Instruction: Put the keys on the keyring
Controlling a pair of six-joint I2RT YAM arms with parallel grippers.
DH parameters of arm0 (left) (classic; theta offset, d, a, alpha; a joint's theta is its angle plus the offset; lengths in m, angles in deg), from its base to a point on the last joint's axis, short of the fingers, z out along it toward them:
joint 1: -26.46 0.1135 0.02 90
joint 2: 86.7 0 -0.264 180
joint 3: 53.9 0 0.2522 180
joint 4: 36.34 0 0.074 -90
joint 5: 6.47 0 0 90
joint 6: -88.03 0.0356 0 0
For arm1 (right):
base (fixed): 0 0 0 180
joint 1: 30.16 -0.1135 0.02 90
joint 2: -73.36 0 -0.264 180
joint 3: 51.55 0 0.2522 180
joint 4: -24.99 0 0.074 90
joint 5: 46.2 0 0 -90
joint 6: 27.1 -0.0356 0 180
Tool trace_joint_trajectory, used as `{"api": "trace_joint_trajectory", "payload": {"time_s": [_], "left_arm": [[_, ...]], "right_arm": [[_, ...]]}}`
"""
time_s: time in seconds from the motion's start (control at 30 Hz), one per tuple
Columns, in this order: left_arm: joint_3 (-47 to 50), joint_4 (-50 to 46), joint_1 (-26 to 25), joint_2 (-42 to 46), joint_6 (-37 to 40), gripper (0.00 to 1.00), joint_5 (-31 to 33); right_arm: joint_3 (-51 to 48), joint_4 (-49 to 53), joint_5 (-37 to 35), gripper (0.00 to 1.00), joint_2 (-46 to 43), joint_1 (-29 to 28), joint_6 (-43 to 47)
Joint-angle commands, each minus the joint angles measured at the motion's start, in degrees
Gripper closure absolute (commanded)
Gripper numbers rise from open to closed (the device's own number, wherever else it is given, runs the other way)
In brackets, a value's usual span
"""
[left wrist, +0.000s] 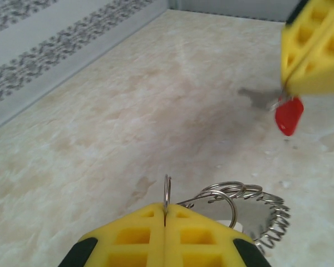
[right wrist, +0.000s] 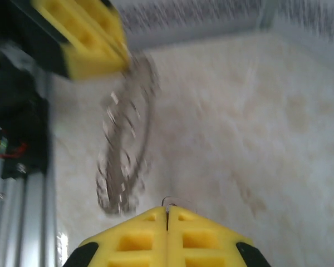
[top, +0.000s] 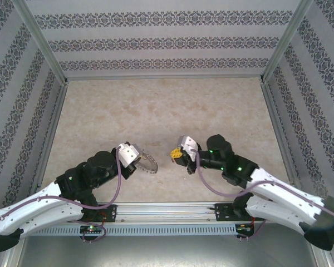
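Both items are secured. The left pincer (left wrist: 166, 221) is clamped on the keyring (left wrist: 250, 214), low over the worktop (left wrist: 128, 122). The right pincer (left wrist: 286, 83) is clamped on the key (left wrist: 289, 115), whose red head hangs near the ring but apart from it. Judged early: the key is not yet threaded, so alignment and threading are still outstanding.

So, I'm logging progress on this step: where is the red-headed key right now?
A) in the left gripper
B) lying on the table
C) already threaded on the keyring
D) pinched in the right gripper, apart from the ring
D: in the left wrist view the key hangs from the shut right gripper, clear of the keyring, which the left gripper holds.
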Motion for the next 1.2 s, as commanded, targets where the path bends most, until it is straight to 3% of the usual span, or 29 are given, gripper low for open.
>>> {"api": "trace_joint_trajectory", "payload": {"time_s": [0.0, 0.23, 0.5, 1.17], "left_arm": [[-3.1, 1.0, -0.3, -0.5, 3.6, 1.0, -10.3], [-3.7, 2.9, -0.5, -0.4, 6.1, 1.0, -22.1], [-5.1, 2.8, -0.6, -3.4, 7.8, 1.0, -24.1], [-5.7, 5.3, -0.7, -8.3, 9.0, 1.0, -27.5]], "right_arm": [[-0.4, -1.2, 7.5, 1.0, -4.9, -0.4, 4.2], [1.8, 3.8, 11.1, 1.0, -6.9, -1.5, 6.8], [3.8, 5.6, 8.2, 1.0, -3.4, -4.4, 9.2], [5.7, 2.2, 10.5, 1.0, 2.9, -6.6, 9.6]]}}
